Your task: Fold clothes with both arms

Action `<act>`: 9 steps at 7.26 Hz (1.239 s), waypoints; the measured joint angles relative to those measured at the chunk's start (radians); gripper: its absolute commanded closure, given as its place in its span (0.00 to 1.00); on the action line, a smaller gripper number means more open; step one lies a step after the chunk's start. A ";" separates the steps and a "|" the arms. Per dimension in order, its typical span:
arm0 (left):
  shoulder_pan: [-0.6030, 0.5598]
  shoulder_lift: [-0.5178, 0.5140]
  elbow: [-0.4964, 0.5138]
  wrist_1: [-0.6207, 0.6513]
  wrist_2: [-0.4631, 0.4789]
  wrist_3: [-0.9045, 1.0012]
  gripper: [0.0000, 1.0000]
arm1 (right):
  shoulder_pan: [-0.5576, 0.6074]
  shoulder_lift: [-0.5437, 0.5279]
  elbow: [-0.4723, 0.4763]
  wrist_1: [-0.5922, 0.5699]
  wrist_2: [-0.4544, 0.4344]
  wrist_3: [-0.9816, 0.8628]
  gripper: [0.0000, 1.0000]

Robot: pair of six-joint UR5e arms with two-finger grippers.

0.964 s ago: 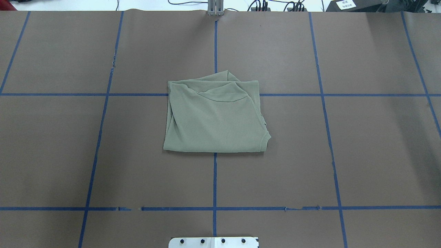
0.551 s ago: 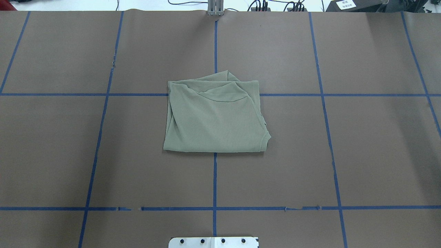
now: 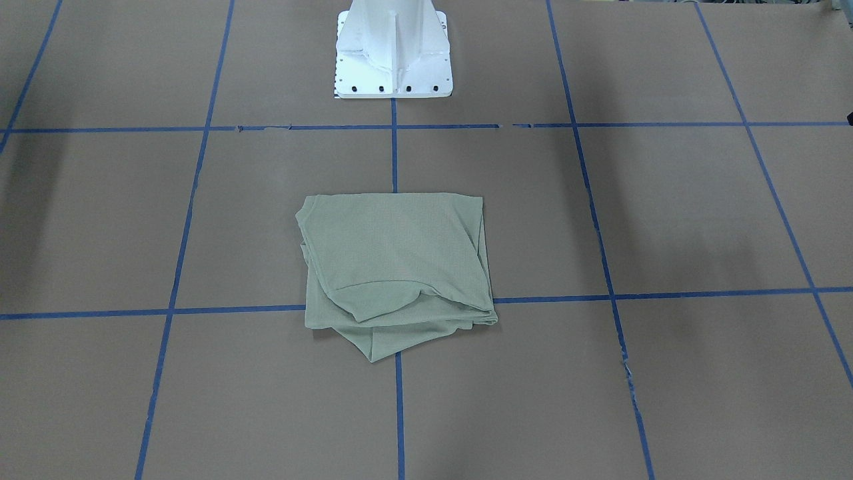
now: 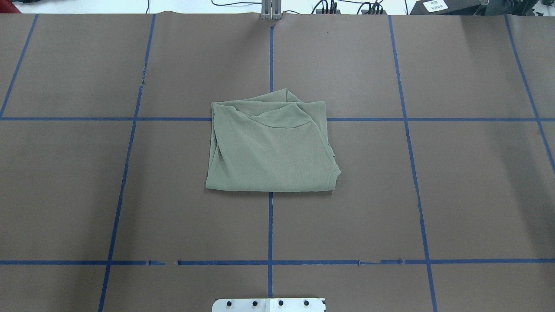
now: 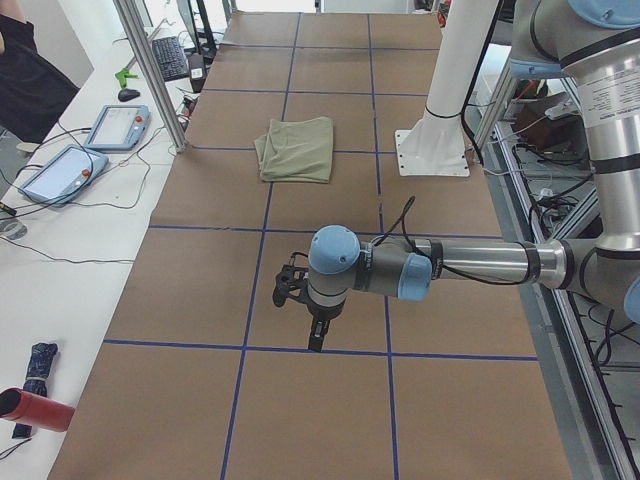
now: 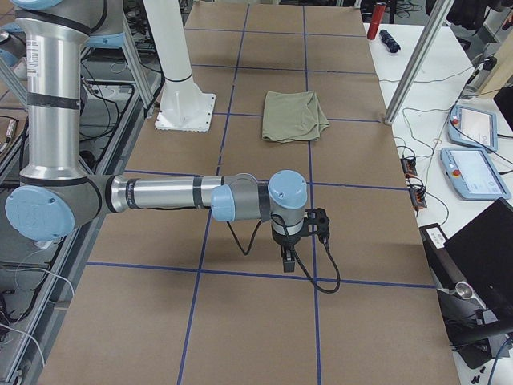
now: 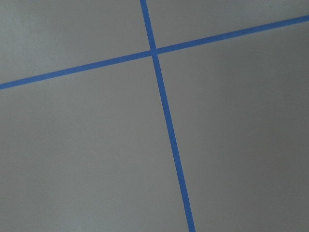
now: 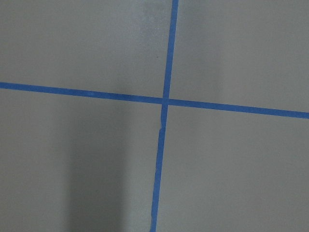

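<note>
The folded shirt (image 4: pixel 271 147) lies flat at the centre of the table (image 4: pixel 455 195), at 12 o'clock from the white base (image 4: pixel 269 304) in the overhead view. The left gripper (image 5: pixel 314 337) points down over the table at the shirt's 6 o'clock in the left side view, and the right gripper (image 6: pixel 287 258) does likewise in the right side view. Whether their fingers are spread or pressed together cannot be told.

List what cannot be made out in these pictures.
Shirt: inner layers hidden under its own top fold, every view.
White label: overhead view, print too small.
Gripper fingers: whether spread or pressed together.
</note>
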 measured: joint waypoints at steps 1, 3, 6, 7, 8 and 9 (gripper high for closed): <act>0.000 -0.004 -0.005 0.034 -0.008 -0.001 0.00 | 0.000 0.000 0.000 0.000 -0.001 0.002 0.00; 0.002 -0.016 -0.013 0.089 -0.008 0.000 0.00 | 0.000 0.001 0.000 0.002 -0.001 0.005 0.00; 0.002 -0.066 -0.012 0.096 -0.002 0.001 0.00 | 0.000 0.000 0.000 0.004 -0.001 0.010 0.00; 0.002 -0.076 -0.013 0.096 -0.002 0.002 0.00 | 0.000 0.000 0.000 0.004 -0.001 0.011 0.00; 0.003 -0.080 -0.010 0.097 -0.002 0.002 0.00 | 0.000 0.000 0.000 0.005 -0.001 0.011 0.00; 0.003 -0.081 -0.009 0.098 -0.001 0.002 0.00 | 0.000 0.000 0.000 0.005 -0.001 0.012 0.00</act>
